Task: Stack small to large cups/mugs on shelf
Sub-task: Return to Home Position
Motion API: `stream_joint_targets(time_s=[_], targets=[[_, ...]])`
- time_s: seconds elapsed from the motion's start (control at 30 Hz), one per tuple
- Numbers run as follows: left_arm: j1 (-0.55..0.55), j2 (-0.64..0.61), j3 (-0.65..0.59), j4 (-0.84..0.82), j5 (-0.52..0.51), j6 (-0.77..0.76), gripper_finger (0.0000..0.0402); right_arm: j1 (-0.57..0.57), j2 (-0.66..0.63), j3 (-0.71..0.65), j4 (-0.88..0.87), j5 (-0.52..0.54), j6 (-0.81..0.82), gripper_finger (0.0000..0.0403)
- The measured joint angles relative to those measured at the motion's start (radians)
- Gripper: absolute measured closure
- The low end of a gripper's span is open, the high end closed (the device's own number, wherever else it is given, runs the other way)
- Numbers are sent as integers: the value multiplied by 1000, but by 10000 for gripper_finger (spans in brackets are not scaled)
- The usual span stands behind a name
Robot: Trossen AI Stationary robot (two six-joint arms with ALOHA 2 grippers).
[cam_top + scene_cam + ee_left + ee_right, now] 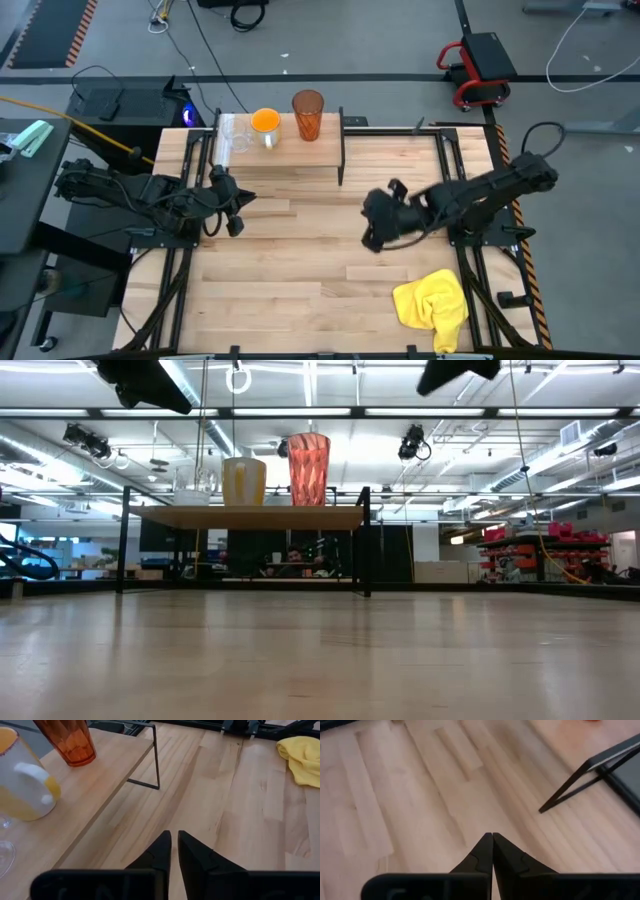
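Three vessels stand in a row on the shelf (300, 152) at the table's far side, each on its base: a clear glass (233, 136) at the left, an orange mug (265, 122) with a pale handle (37, 774) in the middle, and a tall ribbed orange-red tumbler (307, 114) at the right. My left gripper (173, 836) hovers shut and empty just near of the shelf's left part (240, 205). My right gripper (492, 835) is shut and empty above the middle of the table (372, 236), right of and nearer than the shelf's right leg (570, 785).
A crumpled yellow cloth (435, 305) lies near the table's front right corner. Bare wooden tabletop (300, 270) stretches between the two arms and in front of the shelf. The shelf's thin black legs (364, 540) stand at both its ends.
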Motion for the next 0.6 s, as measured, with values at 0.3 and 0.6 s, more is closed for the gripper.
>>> stream_joint_targets(time_s=[0.3,0.6], targets=[[0,0,0,0,0,1,358,86,-3,-255,142,15,146,385],[0,0,0,0,0,2,358,72,-3,-339,151,49,207,377]])
